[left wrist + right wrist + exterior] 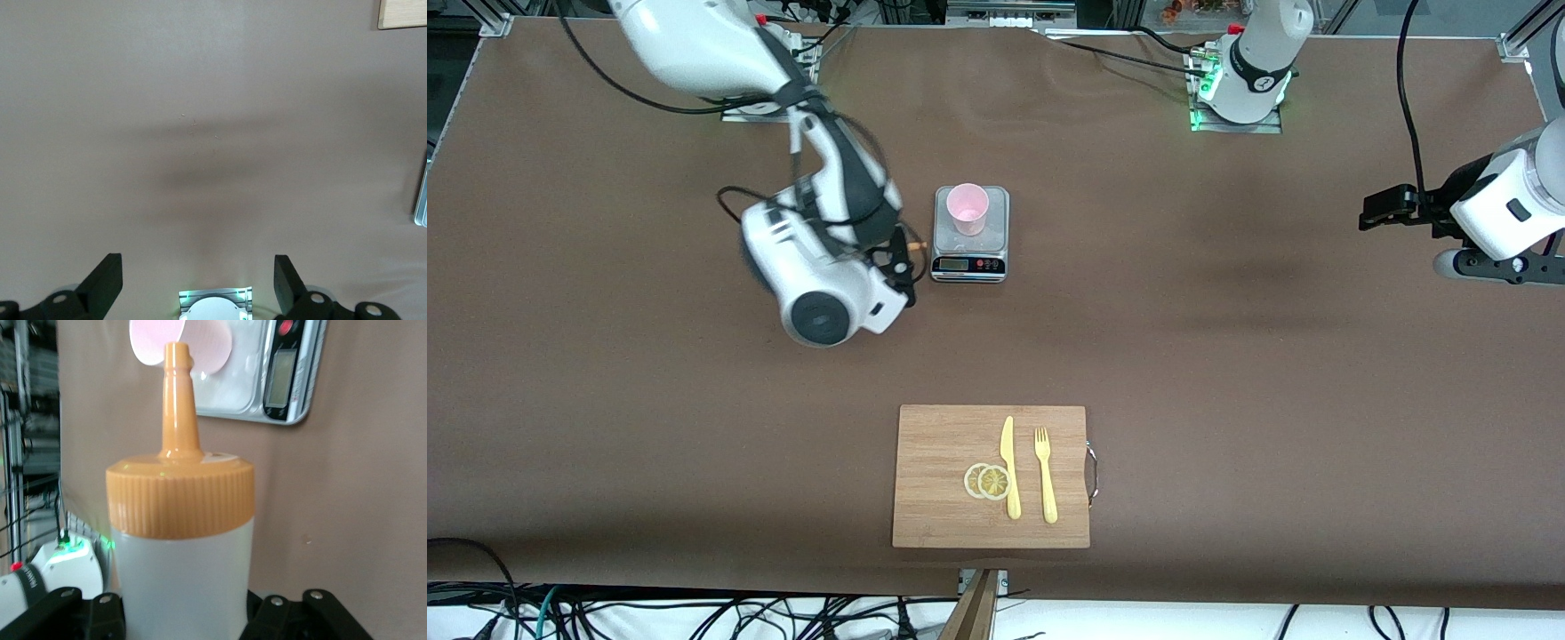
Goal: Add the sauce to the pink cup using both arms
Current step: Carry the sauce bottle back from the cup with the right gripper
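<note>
**Bottle tipped beside scale, nozzle toward cup**

Nearest the front cam: wooden cutting board [991,476] w/ two lemon slices [987,481], yellow knife [1009,467] & fork [1045,476]. Farther back, the pink cup [967,208] stands upright on a small kitchen scale [970,235]. Just beside the scale, toward the right arm's end, the right gripper [896,263] is clamped on the squeeze bottle [181,570], orange nozzle [177,403] aimed at the cup. Left gripper [198,283] waits w/ fingers spread wide, holding nothing, over bare table [200,100].

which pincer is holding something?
The right pincer, beside the scale: it is shut on the squeeze bottle. The left pincer is open and empty over bare table.
</note>
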{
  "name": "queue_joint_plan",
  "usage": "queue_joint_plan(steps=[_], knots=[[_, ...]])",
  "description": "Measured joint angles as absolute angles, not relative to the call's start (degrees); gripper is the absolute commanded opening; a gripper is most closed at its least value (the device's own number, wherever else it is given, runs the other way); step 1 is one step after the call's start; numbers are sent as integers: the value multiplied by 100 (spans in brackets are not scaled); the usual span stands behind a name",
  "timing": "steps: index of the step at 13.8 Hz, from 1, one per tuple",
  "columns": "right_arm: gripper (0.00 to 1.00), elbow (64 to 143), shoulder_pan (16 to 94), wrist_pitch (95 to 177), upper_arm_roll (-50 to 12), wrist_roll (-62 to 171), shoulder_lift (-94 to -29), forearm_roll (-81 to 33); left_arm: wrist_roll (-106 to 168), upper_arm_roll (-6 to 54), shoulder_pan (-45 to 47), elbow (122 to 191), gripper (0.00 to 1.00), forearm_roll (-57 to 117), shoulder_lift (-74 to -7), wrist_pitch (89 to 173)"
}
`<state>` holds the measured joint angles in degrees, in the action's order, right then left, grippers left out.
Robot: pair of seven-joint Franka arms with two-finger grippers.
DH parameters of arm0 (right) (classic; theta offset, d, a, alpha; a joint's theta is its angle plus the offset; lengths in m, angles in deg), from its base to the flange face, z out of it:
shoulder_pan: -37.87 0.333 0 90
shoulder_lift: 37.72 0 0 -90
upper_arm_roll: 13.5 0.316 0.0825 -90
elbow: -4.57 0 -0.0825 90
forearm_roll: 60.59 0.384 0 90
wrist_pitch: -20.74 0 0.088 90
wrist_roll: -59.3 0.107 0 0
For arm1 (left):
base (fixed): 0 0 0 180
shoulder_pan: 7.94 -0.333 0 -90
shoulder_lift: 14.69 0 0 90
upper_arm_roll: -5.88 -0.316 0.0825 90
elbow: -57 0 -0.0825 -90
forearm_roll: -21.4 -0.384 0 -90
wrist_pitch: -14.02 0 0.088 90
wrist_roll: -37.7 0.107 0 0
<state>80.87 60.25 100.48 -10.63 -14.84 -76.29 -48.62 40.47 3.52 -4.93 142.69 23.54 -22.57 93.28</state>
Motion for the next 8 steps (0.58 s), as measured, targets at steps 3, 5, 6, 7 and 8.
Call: queue_joint_plan(steps=[3,5,6,7,8], knots=[[0,8087,5191,10113,-1083,-2380,-7634,-3768,4047,352,-493,14268,100,2354,-2258,9328],[0,8097,4612,10114,-1093,-3044,-7674,-3077,4047,352,-494,14268,100,2354,-2259,9328],[0,8103,4366,10111,-1094,-3351,-7724,-2776,4047,351,-494,14268,100,2354,-2259,9328],[0,8122,4143,10104,-1094,-3644,-7796,-2516,4047,352,-494,14267,100,2354,-2259,9328],[0,8176,3940,10096,-1093,-3959,-7876,-2293,4047,352,-494,14267,100,2354,-2259,9328]])
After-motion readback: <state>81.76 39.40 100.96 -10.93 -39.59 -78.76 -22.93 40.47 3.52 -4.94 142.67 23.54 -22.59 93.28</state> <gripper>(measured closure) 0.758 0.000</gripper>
